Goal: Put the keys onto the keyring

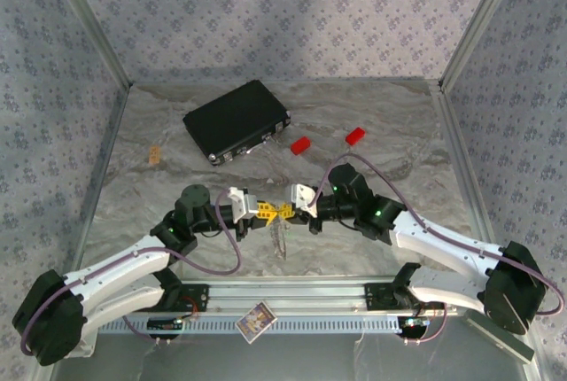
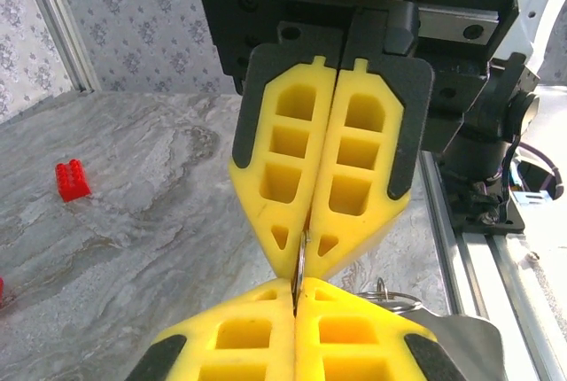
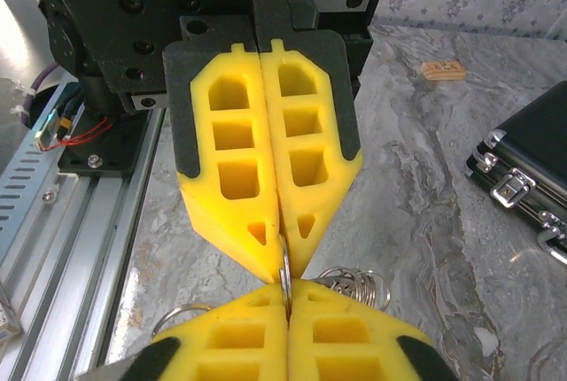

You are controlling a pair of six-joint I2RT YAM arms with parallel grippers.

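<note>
We are judging the keyring (image 3: 285,270) light, thin, stiff and slippery, best pinched on its rim. The left gripper (image 1: 264,212) and right gripper (image 1: 288,211), tip to tip, are both clamping this silvery ring edge-on, with smaller rings (image 3: 354,282) dangling at five o'clock.

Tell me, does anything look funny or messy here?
Nothing looks spilled or broken. One oddity: a small card lies tilted on the metal rail at the near edge, off the table. The left gripper and right gripper pinch the same thin keyring, tip to tip.
</note>
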